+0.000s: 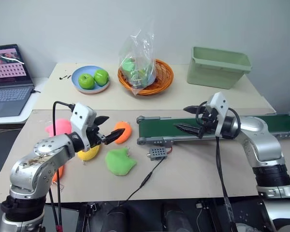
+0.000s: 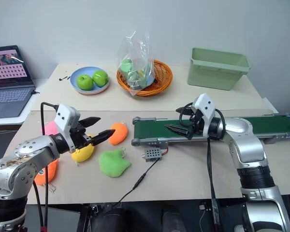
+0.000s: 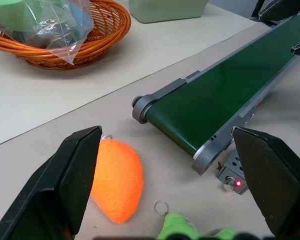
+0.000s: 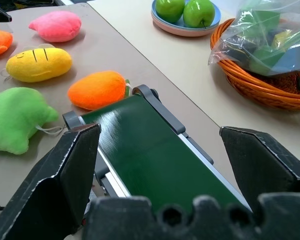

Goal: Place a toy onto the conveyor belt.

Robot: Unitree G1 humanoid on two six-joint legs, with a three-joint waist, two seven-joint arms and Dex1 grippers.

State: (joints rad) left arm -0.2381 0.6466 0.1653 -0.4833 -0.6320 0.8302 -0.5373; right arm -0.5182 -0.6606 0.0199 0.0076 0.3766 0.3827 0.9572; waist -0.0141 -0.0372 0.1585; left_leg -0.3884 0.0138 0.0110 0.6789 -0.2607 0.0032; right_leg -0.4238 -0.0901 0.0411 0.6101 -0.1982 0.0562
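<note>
The left hand (image 1: 110, 128) is held with fingers spread wide, nothing gripped, above the counter (image 1: 193, 169) between a yellow bee plush (image 1: 89, 153) and a smooth orange teardrop plush (image 1: 122, 131). The toy (image 2: 41, 175) is seen lying near the counter's front left corner, partly hidden by the left arm. The right hand (image 1: 181, 118) is also spread and empty, held above the conveyor belt (image 1: 159, 126) near its left end.

Bright, even indoor light, soft shadows, sheen on the conveyor belt (image 4: 155, 165).
</note>
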